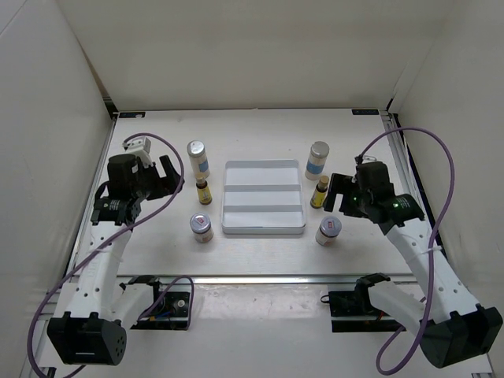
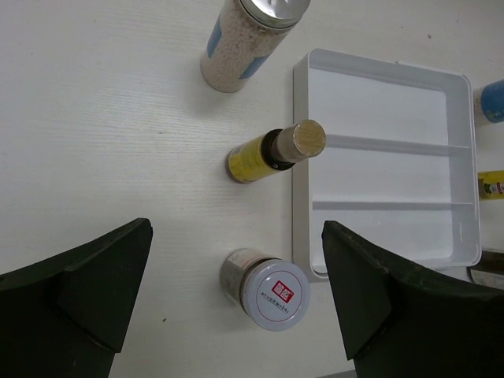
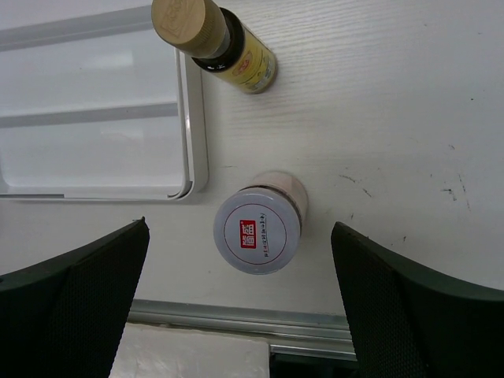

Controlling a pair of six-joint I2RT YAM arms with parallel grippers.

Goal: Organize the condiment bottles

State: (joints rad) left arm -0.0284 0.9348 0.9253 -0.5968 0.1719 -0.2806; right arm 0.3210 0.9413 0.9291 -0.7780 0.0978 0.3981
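Inspector: Why are the condiment bottles (image 1: 203,191) set out as they are?

Operator: Two matching columns are formed, one on each side of the white tray (image 1: 264,163), which is placed at the middle of the surface (image 1: 260,256). It is judged that each arm is meant to be given its own three. Toward the left edge, the left tall bottle (image 2: 236,47) is stood nearest the far edge, then the left slim bottle (image 2: 256,157), and the left jar (image 2: 272,291) nearest the near edge. The same order is repeated toward the right edge: right tall bottle (image 1: 317,160), right slim bottle (image 3: 236,59), right jar (image 1: 328,231).

Inspector: And the hands?

Operator: Nothing is held. The left hand (image 2: 236,228) is spread wide and pointed down at the left slim bottle and left jar. The right hand (image 3: 238,227) is likewise spread, with the right jar framed between its fingers. No bottle is touched by either.

Inspector: How are the bottles seen to look?

Operator: All six are stood upright. The tall ones are filled with white grains, banded in blue and capped in silver. The slim ones are yellow-labelled, with a dark neck under a tan-topped cap. The jars are squat, with a red mark on a silver lid. No bottle is found in the tray's three compartments, so the sorting is judged not begun.
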